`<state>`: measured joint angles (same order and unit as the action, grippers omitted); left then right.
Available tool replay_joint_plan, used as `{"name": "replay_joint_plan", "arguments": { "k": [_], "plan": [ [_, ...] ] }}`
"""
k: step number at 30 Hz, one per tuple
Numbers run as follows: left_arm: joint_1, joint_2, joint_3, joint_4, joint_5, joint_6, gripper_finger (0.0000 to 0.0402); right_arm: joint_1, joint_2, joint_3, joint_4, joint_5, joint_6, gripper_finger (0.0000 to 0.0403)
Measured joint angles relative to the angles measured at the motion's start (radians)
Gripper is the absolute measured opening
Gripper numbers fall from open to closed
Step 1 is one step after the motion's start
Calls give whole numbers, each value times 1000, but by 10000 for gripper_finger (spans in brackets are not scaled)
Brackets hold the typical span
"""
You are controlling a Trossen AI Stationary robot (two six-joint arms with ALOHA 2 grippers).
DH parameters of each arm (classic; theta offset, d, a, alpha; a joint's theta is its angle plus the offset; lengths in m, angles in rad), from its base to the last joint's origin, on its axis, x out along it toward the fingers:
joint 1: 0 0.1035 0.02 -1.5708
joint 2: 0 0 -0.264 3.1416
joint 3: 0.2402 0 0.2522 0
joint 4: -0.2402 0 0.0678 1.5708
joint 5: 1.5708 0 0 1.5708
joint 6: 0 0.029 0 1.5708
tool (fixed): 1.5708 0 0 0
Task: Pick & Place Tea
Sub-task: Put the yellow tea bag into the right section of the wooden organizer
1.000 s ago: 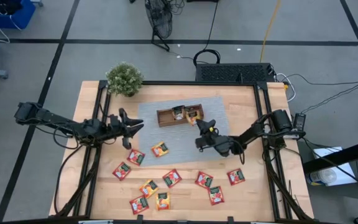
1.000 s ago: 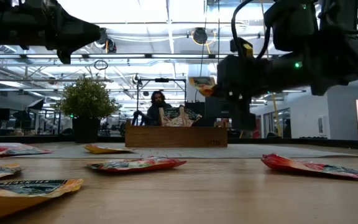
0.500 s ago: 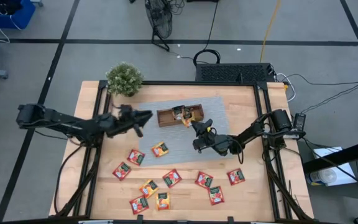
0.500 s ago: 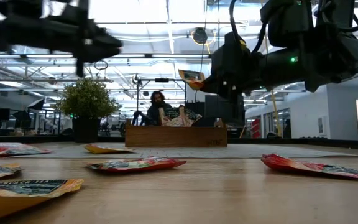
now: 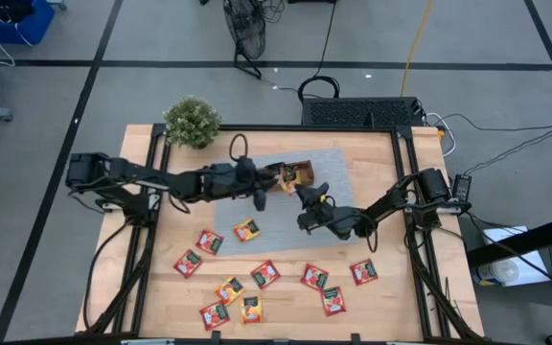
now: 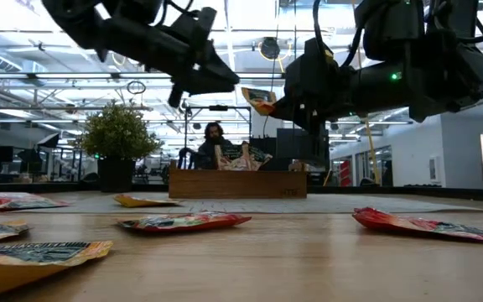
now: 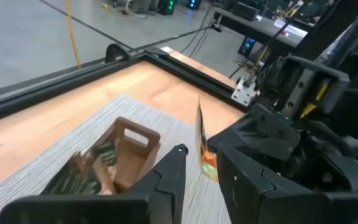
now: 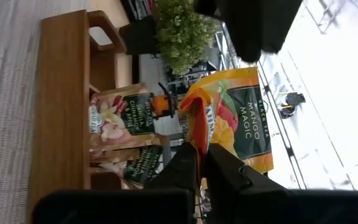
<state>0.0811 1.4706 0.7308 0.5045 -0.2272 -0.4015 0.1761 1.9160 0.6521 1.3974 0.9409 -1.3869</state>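
While the right gripper point(image 5: 300, 195) hangs just off the wooden tray point(image 5: 257, 179) on the grey mat point(image 5: 338, 172), it pinches an orange-yellow mango tea packet point(image 8: 238, 118) by its lower edge, fingers clamped tight, the packet raised well clear of the table. The left gripper point(image 5: 260, 195) reaches in over the tray from the other side, close to that packet, its fingers slightly parted and empty. Inside the tray, several packets point(image 8: 122, 121) stand upright; which compartments they fill is hard to tell. Other tea packets point(image 5: 257, 278) lie scattered flat on the table's near side. A potted plant point(image 5: 192, 122) sits at the far left corner.
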Motion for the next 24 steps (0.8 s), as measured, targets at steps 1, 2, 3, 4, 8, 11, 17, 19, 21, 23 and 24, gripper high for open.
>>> {"name": "replay_joint_plan", "arguments": {
  "k": [1, 2, 3, 4, 8, 11, 17, 19, 21, 23, 24],
  "plan": [
    [0, 10, 9, 4, 0, 0, 93, 0, 0, 0, 17, 0, -13, 8],
    [0, 21, 17, 6, 0, -4, 93, 0, 0, 0, 34, -1, -23, 8],
    [0, 30, 23, 15, -1, -12, 93, 0, 0, 0, 46, -1, -32, 8],
    [0, 38, 27, 19, -1, -20, 93, 0, 0, 0, 55, -2, -41, 8],
    [0, 55, 50, 33, 7, -28, 93, 0, 0, 0, 66, -8, -50, 8],
    [0, 72, 67, 32, 11, -29, 93, -2, 0, 0, 65, -32, -49, 8],
    [0, 117, 92, 29, 19, -26, 93, -2, 0, 0, 82, -53, -50, 9],
    [2, 129, 98, 29, 19, -19, 93, -3, 0, 0, 81, -53, -48, 9],
    [6, 131, 99, 29, 19, -2, 92, -3, 0, 0, 80, -51, -47, 9],
    [11, 130, 99, 32, 19, 21, 89, -3, 0, 0, 80, -50, -41, 9],
    [11, 130, 99, 32, 21, 33, 82, -3, 0, 0, 79, -50, -40, 9]
  ]
}}
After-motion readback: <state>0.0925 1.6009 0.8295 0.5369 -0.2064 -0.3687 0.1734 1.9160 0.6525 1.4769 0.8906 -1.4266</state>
